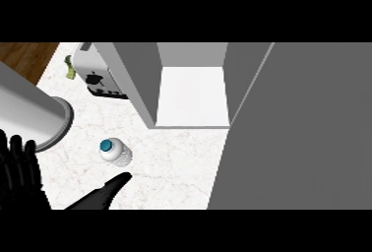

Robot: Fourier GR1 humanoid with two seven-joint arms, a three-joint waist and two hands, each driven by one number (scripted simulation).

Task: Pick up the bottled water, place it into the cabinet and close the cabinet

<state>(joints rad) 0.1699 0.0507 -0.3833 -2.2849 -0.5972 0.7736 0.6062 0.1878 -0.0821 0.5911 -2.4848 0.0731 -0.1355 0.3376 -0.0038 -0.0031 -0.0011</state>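
bottled water: upright on counter, untouched | cabinet: door open | right hand: out of view | left hand: fingers spread, near bottle

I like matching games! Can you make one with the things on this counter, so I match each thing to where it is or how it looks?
Things:
1. bottled water
2. toaster
3. cabinet
4. left hand

Clues:
A. open, white shelf showing inside
B. far end of the counter, left of the cabinet
C. standing on the counter, blue cap
D. black, at the left edge, fingers up

Pairs: 1-C, 2-B, 3-A, 4-D
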